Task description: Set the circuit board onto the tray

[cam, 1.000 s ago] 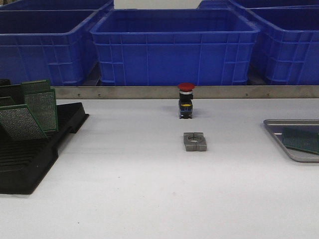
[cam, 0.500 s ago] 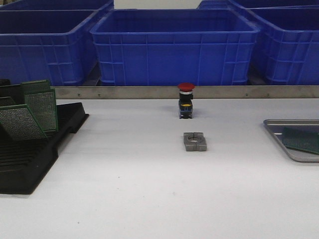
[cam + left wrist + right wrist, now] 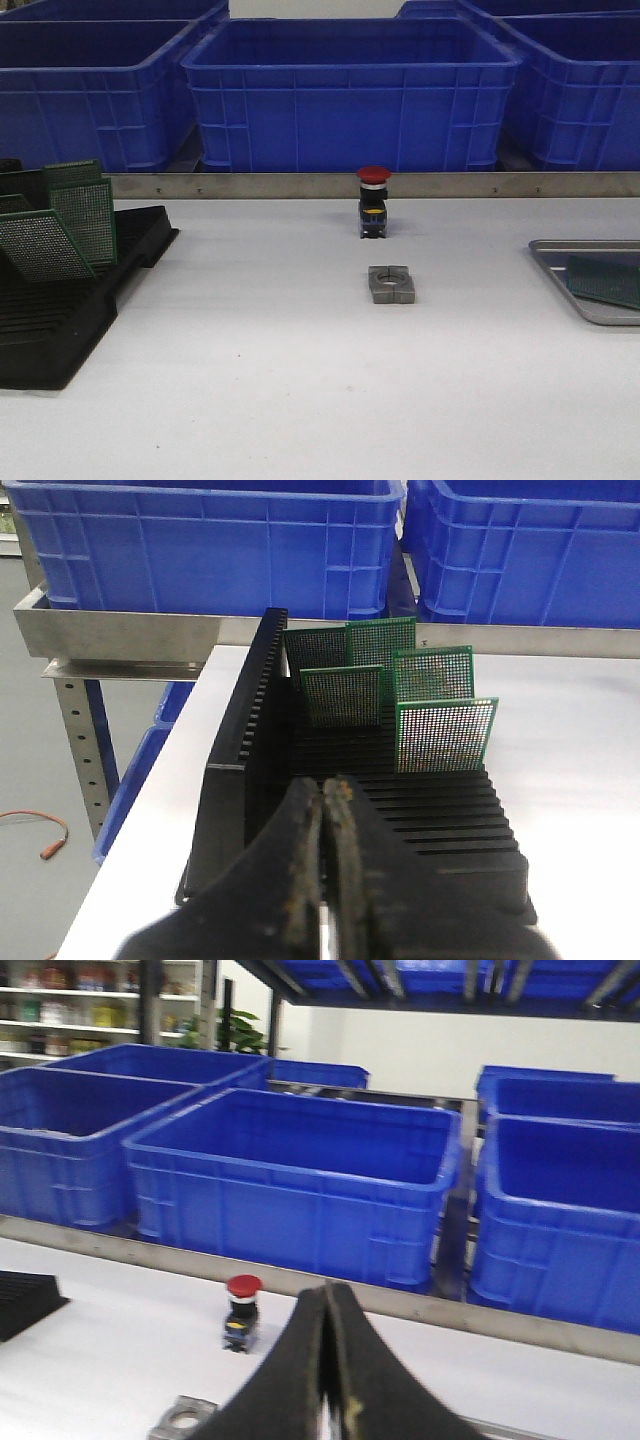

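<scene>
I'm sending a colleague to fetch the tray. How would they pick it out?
Start at the white table in front of the blue crates and go to its right edge. The tray lies flat there, shallow silver-grey metal with a raised rim, one green circuit board in it, unlike the black slotted rack on the left.

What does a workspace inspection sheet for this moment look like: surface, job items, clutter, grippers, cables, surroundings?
Surface: white table, no spills seen.
Job's things: tray at the right edge, one circuit board lying in it; more green boards stand in the black rack on the left.
Clutter: red-capped push button and grey metal block mid-table.
Grippers: left gripper shut, empty; right gripper shut, empty.
Cables: orange cable on the floor beside the table.
Surroundings: blue crates behind.
</scene>
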Controlling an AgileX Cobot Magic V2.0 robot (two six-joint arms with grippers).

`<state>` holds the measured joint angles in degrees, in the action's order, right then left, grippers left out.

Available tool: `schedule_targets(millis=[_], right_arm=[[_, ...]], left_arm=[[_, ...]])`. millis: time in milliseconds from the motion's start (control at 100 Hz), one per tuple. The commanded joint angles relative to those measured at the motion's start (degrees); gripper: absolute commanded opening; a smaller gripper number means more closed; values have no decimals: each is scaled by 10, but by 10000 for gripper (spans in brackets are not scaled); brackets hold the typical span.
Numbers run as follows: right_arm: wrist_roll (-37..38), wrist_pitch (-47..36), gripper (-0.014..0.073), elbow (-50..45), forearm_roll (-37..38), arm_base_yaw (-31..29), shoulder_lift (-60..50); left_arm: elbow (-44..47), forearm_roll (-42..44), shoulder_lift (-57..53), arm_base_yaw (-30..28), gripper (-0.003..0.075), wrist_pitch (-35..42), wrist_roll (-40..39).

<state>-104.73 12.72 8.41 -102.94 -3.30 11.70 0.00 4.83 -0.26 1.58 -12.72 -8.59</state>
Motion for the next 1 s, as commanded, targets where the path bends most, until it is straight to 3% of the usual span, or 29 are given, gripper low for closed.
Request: schedule_targets(millis=[0, 50, 100, 170, 290, 360, 430, 530, 780, 990], right_arm=[[4, -60, -113, 20, -30, 12, 2], [43, -74, -113, 20, 34, 16, 2], [131, -77, -113, 20, 122, 18, 2], [316, -77, -113, 20, 298, 18, 1], [686, -69, -113, 20, 672, 18, -17], [856, -67, -113, 18, 832, 18, -30], [972, -62, -113, 14, 951, 18, -43], [1030, -58, -113, 2, 1017, 18, -59], [1033, -155, -113, -96, 1011, 6, -140], [1034, -124, -113, -94, 1022, 1, -138]], left_arm=[[28, 1, -18, -1, -20, 43, -5], [28, 1, -18, -1, -20, 43, -5], [28, 1, -18, -1, -20, 43, -5], [28, 1, -18, -1, -20, 43, -5], [28, 1, -18, -1, -20, 43, -5], [28, 1, -18, -1, -20, 43, -5], [28, 1, -18, -1, -20, 43, -5], [28, 1, -18, -1, -20, 43, -5], [28, 1, -18, -1, -20, 43, -5], [28, 1, -18, -1, -20, 42, -5]])
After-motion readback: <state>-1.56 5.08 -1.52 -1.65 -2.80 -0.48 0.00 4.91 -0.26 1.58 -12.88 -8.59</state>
